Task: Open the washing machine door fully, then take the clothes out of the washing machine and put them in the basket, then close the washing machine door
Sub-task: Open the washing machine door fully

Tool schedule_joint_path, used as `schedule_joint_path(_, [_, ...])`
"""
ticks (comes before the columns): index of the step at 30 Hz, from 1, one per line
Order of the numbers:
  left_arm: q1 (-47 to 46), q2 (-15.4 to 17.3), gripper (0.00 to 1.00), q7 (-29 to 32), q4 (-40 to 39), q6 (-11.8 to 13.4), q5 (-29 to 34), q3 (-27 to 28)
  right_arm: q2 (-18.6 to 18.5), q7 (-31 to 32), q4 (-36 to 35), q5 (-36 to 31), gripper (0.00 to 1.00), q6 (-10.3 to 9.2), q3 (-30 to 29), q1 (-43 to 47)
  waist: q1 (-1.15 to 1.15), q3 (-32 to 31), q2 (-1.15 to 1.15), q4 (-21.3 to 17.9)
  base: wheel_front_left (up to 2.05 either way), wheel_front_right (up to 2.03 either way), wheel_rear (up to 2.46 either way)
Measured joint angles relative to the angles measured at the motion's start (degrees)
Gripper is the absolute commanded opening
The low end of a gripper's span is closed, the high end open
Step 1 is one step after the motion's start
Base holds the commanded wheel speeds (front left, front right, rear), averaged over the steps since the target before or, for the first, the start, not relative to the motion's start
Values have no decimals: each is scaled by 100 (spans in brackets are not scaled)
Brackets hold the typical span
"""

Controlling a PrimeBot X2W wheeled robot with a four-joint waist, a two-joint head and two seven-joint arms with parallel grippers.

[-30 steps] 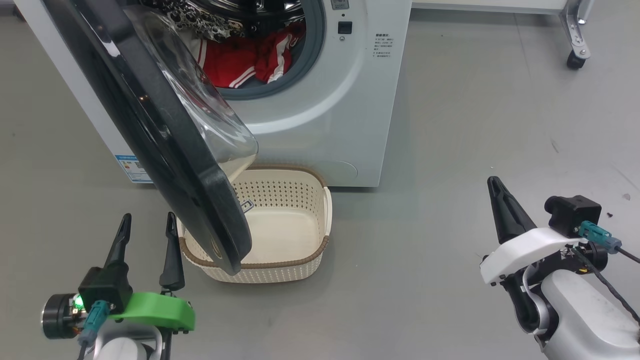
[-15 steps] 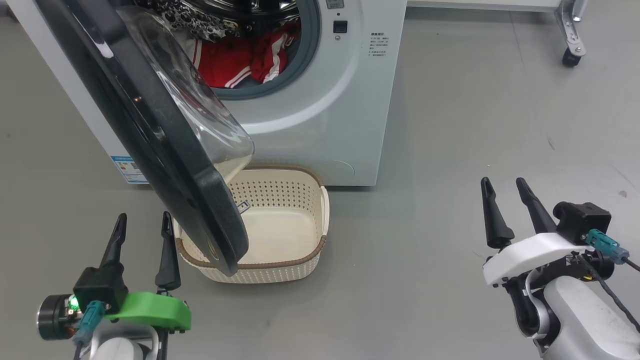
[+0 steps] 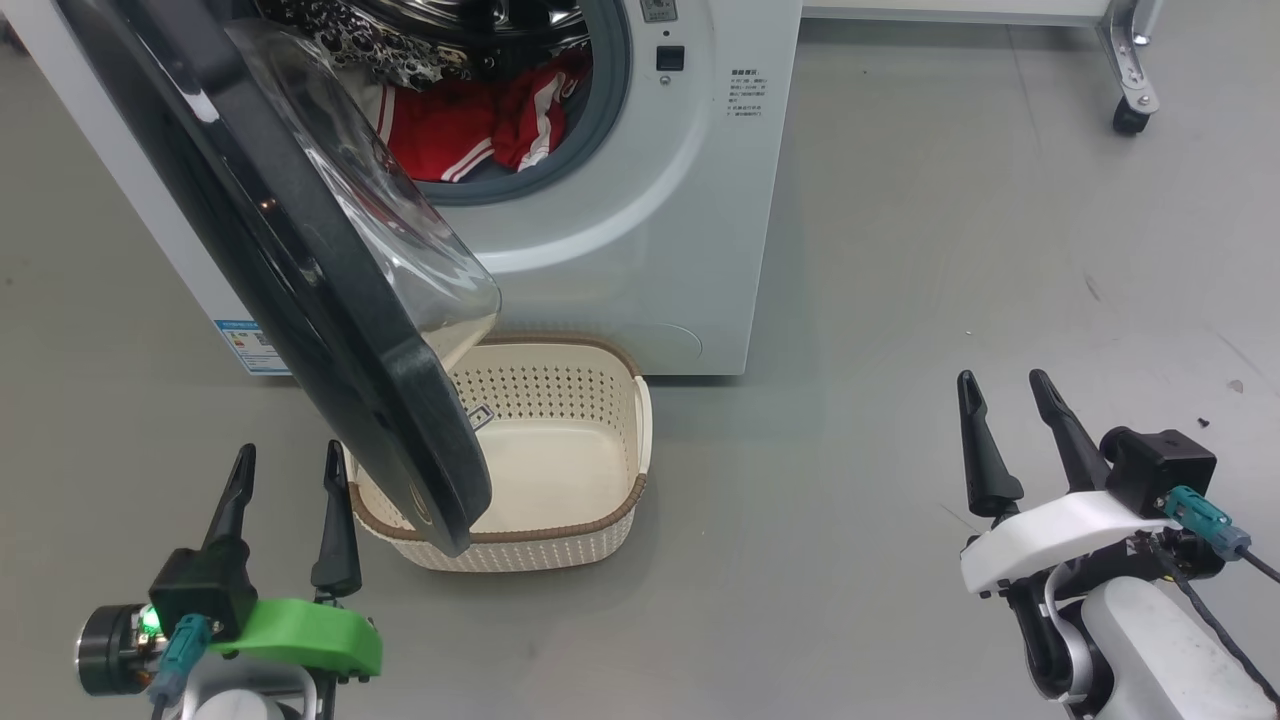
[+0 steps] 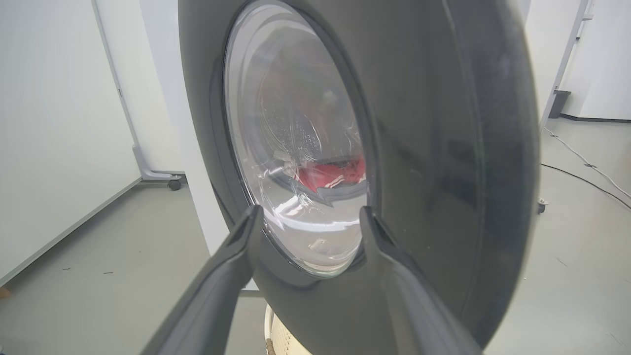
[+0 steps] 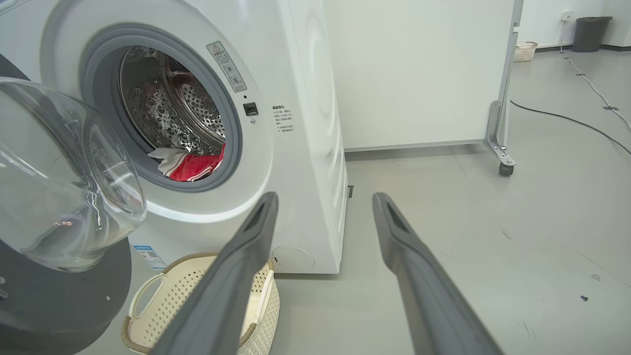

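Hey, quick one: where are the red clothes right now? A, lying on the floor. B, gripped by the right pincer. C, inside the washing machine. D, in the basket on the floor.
C: the red clothes lie inside the washing machine, behind its open door, and the basket has no clothes in it.
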Motion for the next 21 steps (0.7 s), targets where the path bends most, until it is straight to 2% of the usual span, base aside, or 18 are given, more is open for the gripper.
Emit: schedule_joint_path(21, [15, -15, 100, 0, 55, -94, 93, 11, 90, 0, -136, -469, 100, 151, -157, 271, 0, 3, 0, -30, 0, 0, 0])
